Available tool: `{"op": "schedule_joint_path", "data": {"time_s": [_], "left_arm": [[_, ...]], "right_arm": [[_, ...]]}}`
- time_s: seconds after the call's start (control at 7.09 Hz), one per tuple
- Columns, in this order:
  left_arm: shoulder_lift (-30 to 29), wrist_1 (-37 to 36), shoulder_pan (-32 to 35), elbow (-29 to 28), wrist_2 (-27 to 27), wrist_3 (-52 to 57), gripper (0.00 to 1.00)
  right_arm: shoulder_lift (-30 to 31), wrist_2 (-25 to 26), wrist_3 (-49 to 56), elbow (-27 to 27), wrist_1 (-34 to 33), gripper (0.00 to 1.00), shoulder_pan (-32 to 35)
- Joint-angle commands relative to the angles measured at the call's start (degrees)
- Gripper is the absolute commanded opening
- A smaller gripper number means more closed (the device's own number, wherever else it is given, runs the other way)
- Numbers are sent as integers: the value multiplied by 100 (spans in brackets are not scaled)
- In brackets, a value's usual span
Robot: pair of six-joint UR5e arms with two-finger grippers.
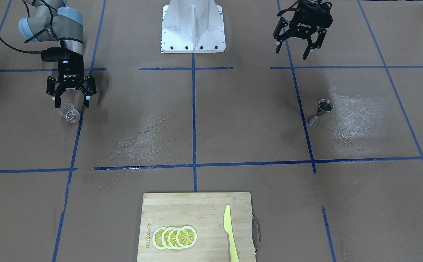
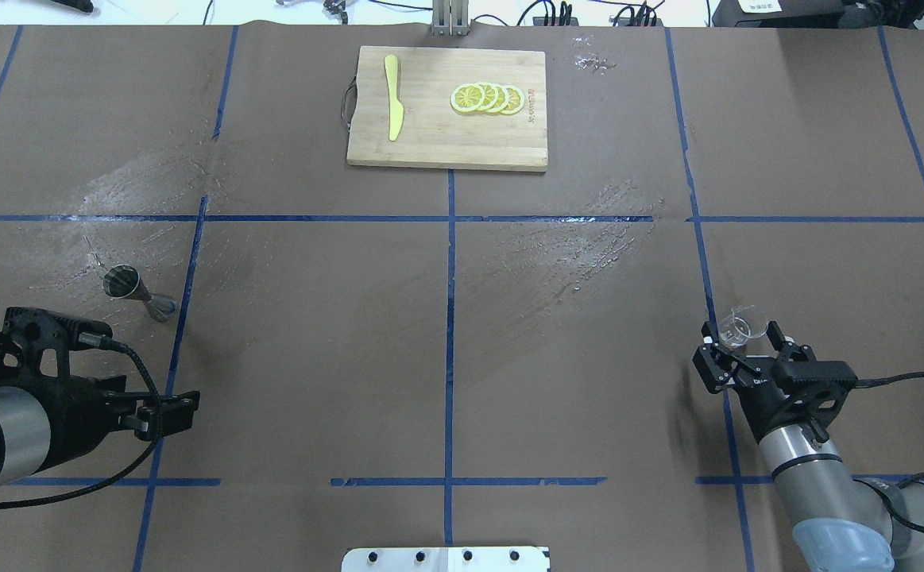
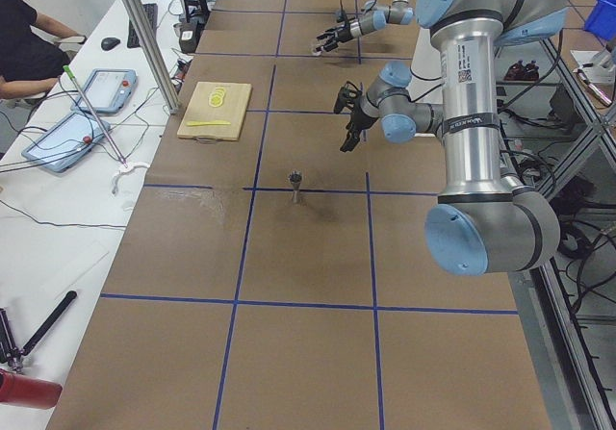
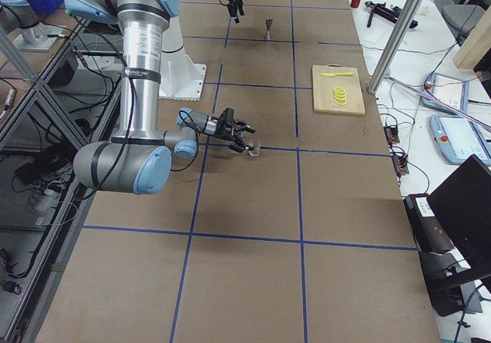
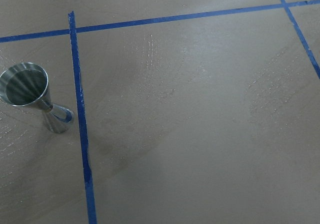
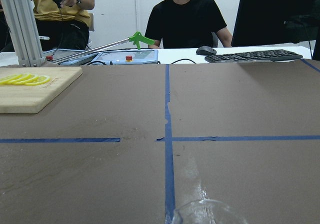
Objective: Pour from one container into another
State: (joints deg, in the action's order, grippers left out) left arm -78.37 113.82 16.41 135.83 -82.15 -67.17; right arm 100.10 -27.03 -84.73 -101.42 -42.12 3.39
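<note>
The clear glass cup (image 1: 69,112) stands on the table in front of my right arm, and its rim shows at the bottom of the right wrist view (image 6: 205,213). My right gripper (image 1: 71,103) is open, its fingers straddling the cup (image 2: 736,327) just above it, with gaps on both sides. The steel hourglass jigger (image 1: 320,112) stands upright on my left side (image 2: 134,290) and at the left of the left wrist view (image 5: 35,96). My left gripper (image 1: 292,54) hangs open, raised and set back from the jigger, holding nothing.
A wooden cutting board (image 2: 430,143) at the far middle edge carries lemon slices (image 2: 487,98) and a yellow knife (image 2: 392,97). Wet streaks mark the paper near the jigger and in the table's middle. Seated people (image 6: 187,18) and tablets lie beyond the far edge.
</note>
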Motion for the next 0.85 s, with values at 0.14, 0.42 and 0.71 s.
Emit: {"op": "schedule_joint_path", "data": {"time_s": [0.14, 0.42, 0.71], "left_arm": [[-153, -9, 99, -22, -240, 73, 100], [-153, -9, 143, -4, -249, 177, 100], [-161, -9, 327, -13, -379, 414, 100]], "right_arm": [[842, -12, -17, -685, -7, 100, -777], [1395, -807, -17, -1122, -7, 100, -946], [2151, -1818, -9, -1975, -86, 100, -920]]}}
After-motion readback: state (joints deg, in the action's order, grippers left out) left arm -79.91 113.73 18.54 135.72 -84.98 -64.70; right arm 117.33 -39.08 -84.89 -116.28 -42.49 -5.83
